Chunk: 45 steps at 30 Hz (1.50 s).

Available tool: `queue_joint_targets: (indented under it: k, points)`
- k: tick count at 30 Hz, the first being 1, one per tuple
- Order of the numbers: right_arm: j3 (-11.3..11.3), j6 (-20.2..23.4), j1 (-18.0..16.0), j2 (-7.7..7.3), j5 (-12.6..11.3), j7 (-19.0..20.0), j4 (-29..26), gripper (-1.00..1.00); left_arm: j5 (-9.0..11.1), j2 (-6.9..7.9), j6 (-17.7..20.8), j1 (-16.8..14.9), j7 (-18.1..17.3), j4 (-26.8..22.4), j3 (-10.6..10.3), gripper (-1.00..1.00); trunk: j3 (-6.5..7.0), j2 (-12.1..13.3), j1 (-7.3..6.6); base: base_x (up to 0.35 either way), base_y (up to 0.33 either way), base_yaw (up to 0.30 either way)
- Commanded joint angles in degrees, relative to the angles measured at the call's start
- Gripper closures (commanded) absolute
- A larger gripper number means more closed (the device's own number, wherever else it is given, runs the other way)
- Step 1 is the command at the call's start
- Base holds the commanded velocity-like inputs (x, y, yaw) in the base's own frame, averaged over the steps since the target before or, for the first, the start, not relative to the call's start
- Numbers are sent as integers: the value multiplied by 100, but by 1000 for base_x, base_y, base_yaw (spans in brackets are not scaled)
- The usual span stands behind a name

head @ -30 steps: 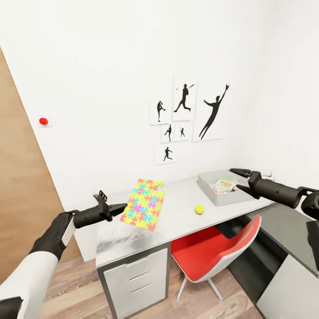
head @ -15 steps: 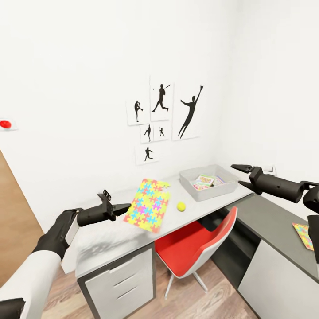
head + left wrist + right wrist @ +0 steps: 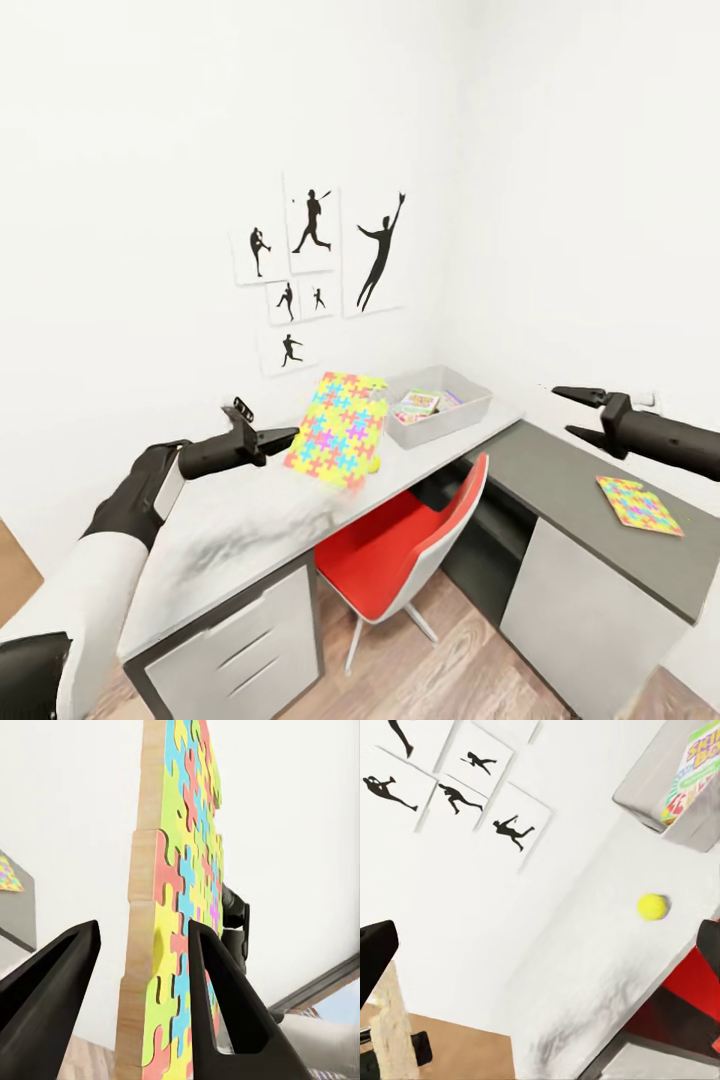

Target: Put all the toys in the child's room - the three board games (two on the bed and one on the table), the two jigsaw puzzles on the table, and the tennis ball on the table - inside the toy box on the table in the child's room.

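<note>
Head view: the left gripper point(image 3: 283, 437) clamps one jigsaw puzzle point(image 3: 337, 431) upright above the table point(image 3: 240, 535), near the toy box point(image 3: 438, 405) that seems to hold board games point(image 3: 417, 404). The right gripper point(image 3: 573, 413) hangs spread over the side cabinet point(image 3: 560, 480), where another puzzle point(image 3: 638, 503) lies. A red chair point(image 3: 395, 560) blocks the knee space.

A puzzle point(image 3: 336, 429) stood up off the table point(image 3: 240, 530), right of the left gripper point(image 3: 283, 437). Beyond it sat the box point(image 3: 437, 408); another puzzle point(image 3: 639, 504) lay on the cabinet point(image 3: 590, 530) below the right gripper point(image 3: 576, 412).
</note>
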Motion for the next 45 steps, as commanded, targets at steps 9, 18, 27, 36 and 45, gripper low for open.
queue_joint_targets:
  k: [9, 18, 27, 36, 45]
  points:
    - [3, 16, 477, -223, -298, -6, -1, -100, -10, -315, 47, -823, 513, 527, 360, 100, 0, -14, 4, 0, 0, -272]
    - [10, 16, 1473, -399, -305, 1073, -1, -100, 258, -676, -10, -1402, 2678, 1272, 1295, 100, 25, -14, 4, 0, 0, -238]
    - [-2, 16, 1985, -524, -297, 1959, -1, -100, 1107, -973, -50, -1554, 4588, 1290, 2302, 100, 33, -14, 4, 0, 0, -177]
    - [17, 16, 2042, -516, -286, 2023, -1, -100, 1363, -1022, -267, -1558, 5010, 1261, 2450, 100, 33, -14, 4, 66, -40, -75]
    - [-24, 16, 2049, -470, -264, 2024, -9, -100, 1468, -1032, -562, -1557, 5195, 1271, 2538, 100, 33, -14, 4, 85, -66, -3]
